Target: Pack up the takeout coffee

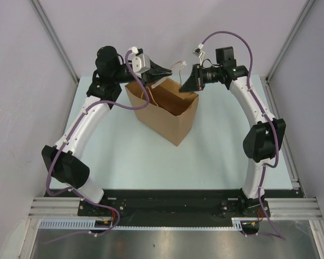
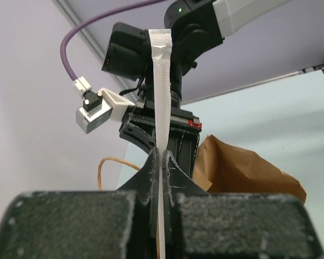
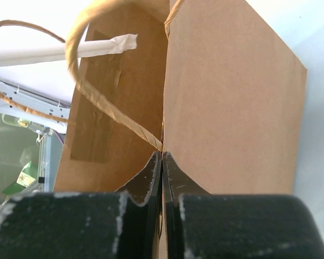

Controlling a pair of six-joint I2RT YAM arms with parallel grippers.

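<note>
The takeout coffee is not in view; it may be hidden inside the bag. The large brown paper bag [image 1: 167, 110] stands open at the middle of the table. My left gripper [image 1: 170, 70] hovers above the bag's far rim and is shut on a white paper-wrapped straw [image 2: 162, 81], which sticks out past the fingertips [image 2: 162, 154]. My right gripper [image 1: 184, 85] is shut on the bag's upper rim at its right side; in the right wrist view [image 3: 162, 156] the bag wall [image 3: 227, 108] runs between the jaws. The straw's tip [image 3: 70, 48] shows above the bag's mouth.
The bag's twisted paper handles [image 3: 97, 97] loop up at the rim, one also showing in the left wrist view [image 2: 105, 164]. The right arm's wrist [image 2: 151, 54] is close in front of the left gripper. Grey walls enclose the pale table [image 1: 124, 156] on three sides.
</note>
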